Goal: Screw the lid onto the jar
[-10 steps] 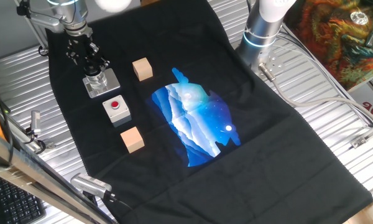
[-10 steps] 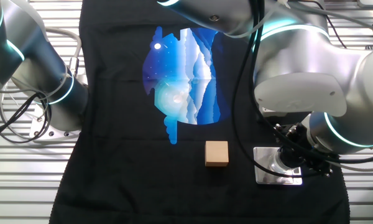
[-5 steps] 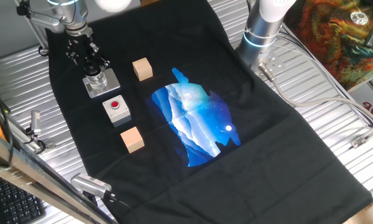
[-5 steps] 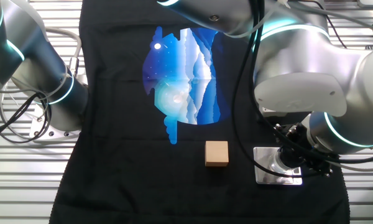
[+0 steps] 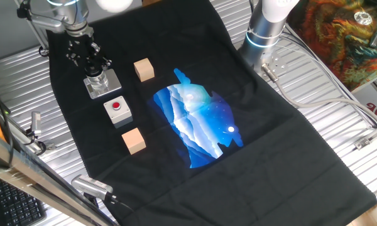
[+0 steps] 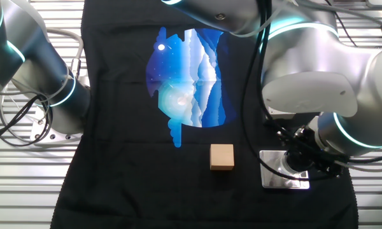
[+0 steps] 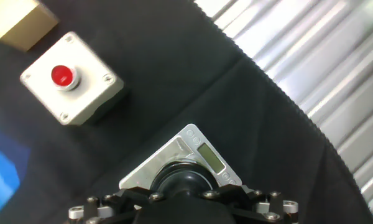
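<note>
The jar (image 5: 99, 81) stands on a silver digital scale at the far left of the black cloth. My gripper (image 5: 94, 66) hangs straight above it, fingers closed round the jar's top. In the hand view the black round lid (image 7: 181, 176) fills the space between the jaws of the gripper (image 7: 184, 190), with the scale showing beyond it. In the other fixed view the gripper (image 6: 300, 160) covers the jar, and only the scale (image 6: 280, 180) shows.
A grey box with a red button (image 5: 117, 109) sits just beside the jar, also seen as the button box (image 7: 71, 77) in the hand view. One wooden cube (image 5: 144, 69) lies to the jar's right, another cube (image 5: 133, 140) past the box. A blue printed patch (image 5: 198, 122) marks the cloth's middle.
The wrist has turned very slightly over the jar in the other fixed view. The jar, box and cubes have not moved.
</note>
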You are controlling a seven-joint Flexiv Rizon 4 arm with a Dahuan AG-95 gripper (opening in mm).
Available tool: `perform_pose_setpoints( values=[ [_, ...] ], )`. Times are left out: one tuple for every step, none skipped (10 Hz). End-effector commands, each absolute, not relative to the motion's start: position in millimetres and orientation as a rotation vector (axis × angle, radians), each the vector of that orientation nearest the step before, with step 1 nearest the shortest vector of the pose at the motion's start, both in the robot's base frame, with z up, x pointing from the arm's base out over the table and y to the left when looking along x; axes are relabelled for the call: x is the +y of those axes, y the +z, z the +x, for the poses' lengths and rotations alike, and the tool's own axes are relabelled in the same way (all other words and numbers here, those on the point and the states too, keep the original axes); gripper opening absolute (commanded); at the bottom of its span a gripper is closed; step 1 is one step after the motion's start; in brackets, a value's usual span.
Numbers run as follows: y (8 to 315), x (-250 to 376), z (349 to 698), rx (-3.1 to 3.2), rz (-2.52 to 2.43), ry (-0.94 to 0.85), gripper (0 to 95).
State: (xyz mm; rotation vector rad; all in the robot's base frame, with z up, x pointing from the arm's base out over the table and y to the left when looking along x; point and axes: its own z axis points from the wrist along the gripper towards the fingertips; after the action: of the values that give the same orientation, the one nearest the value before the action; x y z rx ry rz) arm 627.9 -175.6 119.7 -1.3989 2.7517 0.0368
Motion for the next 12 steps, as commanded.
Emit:
perform_pose_setpoints(
  values=[
    [120.2,-175.1,628.2,2.506,-1.855,0.029,95.0],
    [120.2,-175.0,628.3,2.479,-1.891,0.028,95.0],
    [120.2,-175.0,628.3,2.46,-1.914,0.027,95.0],
    [120.3,-175.0,628.2,2.451,-1.924,0.027,95.0],
    [120.4,-175.0,628.2,2.441,-1.934,0.028,95.0],
    [120.5,-174.9,628.2,2.424,-1.95,0.026,95.0],
    [120.6,-174.9,628.2,2.418,-1.957,0.026,95.0],
    [120.9,-174.8,628.2,2.391,-1.986,0.023,95.0],
    [121.0,-174.8,628.2,2.364,-2.013,0.02,95.0],
    [121.1,-174.7,628.2,2.347,-2.033,0.02,95.0],
    [121.1,-174.7,628.2,2.329,-2.054,0.02,95.0],
    [121.1,-174.7,628.2,2.319,-2.067,0.02,95.0]
  ],
)
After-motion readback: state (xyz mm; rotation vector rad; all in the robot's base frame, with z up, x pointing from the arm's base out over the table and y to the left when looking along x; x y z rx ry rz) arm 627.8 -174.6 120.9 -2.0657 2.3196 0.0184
